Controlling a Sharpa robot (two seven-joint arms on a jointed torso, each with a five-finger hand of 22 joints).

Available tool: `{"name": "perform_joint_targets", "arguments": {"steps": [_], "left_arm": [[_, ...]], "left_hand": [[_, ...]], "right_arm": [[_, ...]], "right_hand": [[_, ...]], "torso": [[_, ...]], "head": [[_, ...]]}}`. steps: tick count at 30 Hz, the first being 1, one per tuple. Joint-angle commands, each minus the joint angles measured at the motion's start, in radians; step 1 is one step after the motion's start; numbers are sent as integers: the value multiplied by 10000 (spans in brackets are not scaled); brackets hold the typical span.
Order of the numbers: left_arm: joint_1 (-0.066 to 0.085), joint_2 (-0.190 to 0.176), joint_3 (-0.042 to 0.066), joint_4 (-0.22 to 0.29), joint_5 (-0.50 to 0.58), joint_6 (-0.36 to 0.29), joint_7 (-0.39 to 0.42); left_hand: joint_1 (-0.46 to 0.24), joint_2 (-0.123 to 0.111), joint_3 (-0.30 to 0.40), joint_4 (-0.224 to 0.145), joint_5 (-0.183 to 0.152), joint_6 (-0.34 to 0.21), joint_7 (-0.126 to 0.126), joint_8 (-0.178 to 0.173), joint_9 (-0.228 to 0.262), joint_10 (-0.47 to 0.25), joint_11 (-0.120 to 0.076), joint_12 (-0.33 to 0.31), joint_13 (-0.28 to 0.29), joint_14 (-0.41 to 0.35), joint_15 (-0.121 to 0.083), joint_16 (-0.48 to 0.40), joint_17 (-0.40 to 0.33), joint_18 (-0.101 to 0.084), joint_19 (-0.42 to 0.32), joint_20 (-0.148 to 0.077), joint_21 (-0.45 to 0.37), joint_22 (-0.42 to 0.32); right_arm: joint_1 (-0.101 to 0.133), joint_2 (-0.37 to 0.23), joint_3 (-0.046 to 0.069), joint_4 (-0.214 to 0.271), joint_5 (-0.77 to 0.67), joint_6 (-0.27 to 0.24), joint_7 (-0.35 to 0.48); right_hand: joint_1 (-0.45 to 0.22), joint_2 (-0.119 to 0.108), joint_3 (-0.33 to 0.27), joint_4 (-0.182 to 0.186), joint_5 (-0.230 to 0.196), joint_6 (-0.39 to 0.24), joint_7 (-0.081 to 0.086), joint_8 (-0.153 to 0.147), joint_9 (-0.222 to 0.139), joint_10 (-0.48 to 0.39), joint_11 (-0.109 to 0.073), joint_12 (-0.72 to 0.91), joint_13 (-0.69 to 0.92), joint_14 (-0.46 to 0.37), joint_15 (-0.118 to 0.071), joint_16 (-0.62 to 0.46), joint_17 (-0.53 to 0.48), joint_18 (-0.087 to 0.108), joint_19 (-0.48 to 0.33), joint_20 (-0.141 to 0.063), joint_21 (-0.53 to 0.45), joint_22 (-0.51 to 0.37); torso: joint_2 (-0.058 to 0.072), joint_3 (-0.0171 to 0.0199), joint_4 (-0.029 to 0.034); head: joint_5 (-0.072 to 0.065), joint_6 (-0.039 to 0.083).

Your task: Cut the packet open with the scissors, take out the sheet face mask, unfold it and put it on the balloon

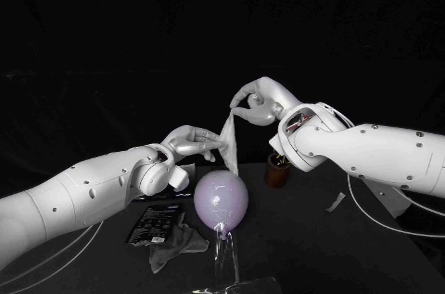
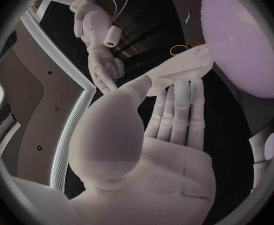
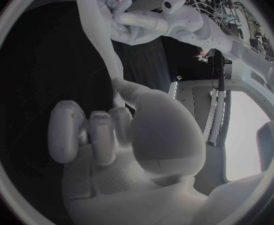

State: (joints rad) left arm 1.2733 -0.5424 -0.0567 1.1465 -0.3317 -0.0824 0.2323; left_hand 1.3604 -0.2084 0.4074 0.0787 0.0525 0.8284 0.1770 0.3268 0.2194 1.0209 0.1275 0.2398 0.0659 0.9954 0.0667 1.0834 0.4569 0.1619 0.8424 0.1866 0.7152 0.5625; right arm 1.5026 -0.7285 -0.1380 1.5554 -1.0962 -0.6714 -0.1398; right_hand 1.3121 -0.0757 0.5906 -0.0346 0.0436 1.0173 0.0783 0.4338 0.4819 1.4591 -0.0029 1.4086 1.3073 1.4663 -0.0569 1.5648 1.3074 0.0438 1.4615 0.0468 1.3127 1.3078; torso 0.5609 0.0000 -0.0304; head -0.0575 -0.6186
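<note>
Closest in, a clear stand (image 1: 226,255) rises from the black surface (image 1: 306,242) and carries the pale lilac balloon (image 1: 220,201) upright on its top. Beside the balloon, on the left arm's side, a black packet (image 1: 153,222) lies flat; whether its end is cut I cannot tell. A crumpled grey sheet (image 1: 176,244) lies just beside the packet, near the foot of the balloon.

Beyond the balloon, on the right arm's side, stands a small brown cup (image 1: 276,173), partly hidden by the right forearm. Thin yellowish sticks poke out of its mouth. Further out on that side a short pale strip (image 1: 336,202) lies on the surface, well apart from the balloon.

Out of the packet, the face mask (image 1: 229,136) hangs in the air above and just behind the balloon as a long, narrow, partly folded band. The right hand (image 1: 258,104) pinches its upper end between thumb and curled fingers. The left hand (image 1: 197,141) is at the band lower down, part open, its thumb apart from the straight fingers (image 2: 181,105) held side by side. The mask's lower end reaches down behind the balloon's top.
</note>
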Motion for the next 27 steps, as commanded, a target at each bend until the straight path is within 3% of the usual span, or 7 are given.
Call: {"name": "perform_joint_targets", "arguments": {"steps": [1,5,11,15,22,24,27], "left_arm": [[6,-17,11,-17,1178,1639,136],[3,-32,11,-53,1685,2522,197],[1,-25,11,-90,2080,3101,178],[1,-12,11,-128,2270,3222,168],[1,16,11,-190,2560,3133,175],[1,22,11,-204,2598,3039,165],[2,31,11,-219,2624,2873,122]], "left_hand": [[-90,-61,-118,44,-44,21,-12,-23,-12,-82,55,-89,9,-47,39,93,27,147,-108,1,-74,-30],[-144,12,-284,167,-44,95,-20,-15,-22,-60,64,-176,24,-98,55,242,64,144,-181,52,-164,-69],[-237,157,-489,399,-44,219,2,4,-31,69,37,-227,50,-113,40,462,116,169,-155,87,-186,-76],[-230,266,-562,518,-45,273,-6,4,-42,141,22,-251,60,-130,29,568,135,178,-131,95,-184,-71],[-160,669,-538,795,-44,480,-93,63,-39,324,-32,-249,86,-170,-10,710,149,187,-106,98,-182,-61],[50,893,-417,805,-42,635,-163,136,-16,449,-84,-212,105,-131,-54,804,169,198,-62,85,-149,-40],[300,1048,-295,756,-40,768,-218,210,9,552,-130,-184,118,-86,-103,906,192,206,-12,64,-98,-7]], "right_arm": [[9,15,10,-16,-74,-40,77],[9,21,9,-34,-69,-39,75],[9,22,9,-43,-60,-37,74],[9,7,8,-22,-56,-35,72],[9,-14,8,-11,-54,-33,66],[9,-16,8,-5,-54,-33,66],[9,-22,8,14,-54,-34,67]], "right_hand": [[95,-37,72,-22,50,59,-5,45,27,304,35,39,1522,1045,-44,59,2634,67,94,2,53,1956],[95,-37,72,-22,50,59,-5,45,27,304,35,39,1522,1045,-44,59,2634,67,94,2,53,1956],[95,-37,72,-22,50,59,-5,45,27,304,35,39,1522,1045,-44,59,2634,67,94,2,53,1956],[95,-37,72,-22,50,59,-5,45,27,304,35,39,1522,1045,-44,59,2634,67,94,2,53,1956],[95,-37,72,-22,50,59,-5,45,27,304,35,39,1522,1045,-44,59,2634,67,94,2,53,1956],[95,-37,72,-22,50,59,-5,45,27,304,35,39,1522,1045,-44,59,2634,67,94,2,53,1956],[95,-37,72,-22,50,59,-5,45,27,304,35,39,1522,1045,-44,59,2634,67,94,2,53,1956]], "torso": [[6,1,0],[4,-1,1],[-4,5,-3],[-7,7,-2],[-5,7,0],[-5,6,5],[-6,4,6]], "head": [[-14,-18],[-2,-21],[-1,-28],[2,-26],[-7,-12],[-19,-14],[-22,-23]]}}
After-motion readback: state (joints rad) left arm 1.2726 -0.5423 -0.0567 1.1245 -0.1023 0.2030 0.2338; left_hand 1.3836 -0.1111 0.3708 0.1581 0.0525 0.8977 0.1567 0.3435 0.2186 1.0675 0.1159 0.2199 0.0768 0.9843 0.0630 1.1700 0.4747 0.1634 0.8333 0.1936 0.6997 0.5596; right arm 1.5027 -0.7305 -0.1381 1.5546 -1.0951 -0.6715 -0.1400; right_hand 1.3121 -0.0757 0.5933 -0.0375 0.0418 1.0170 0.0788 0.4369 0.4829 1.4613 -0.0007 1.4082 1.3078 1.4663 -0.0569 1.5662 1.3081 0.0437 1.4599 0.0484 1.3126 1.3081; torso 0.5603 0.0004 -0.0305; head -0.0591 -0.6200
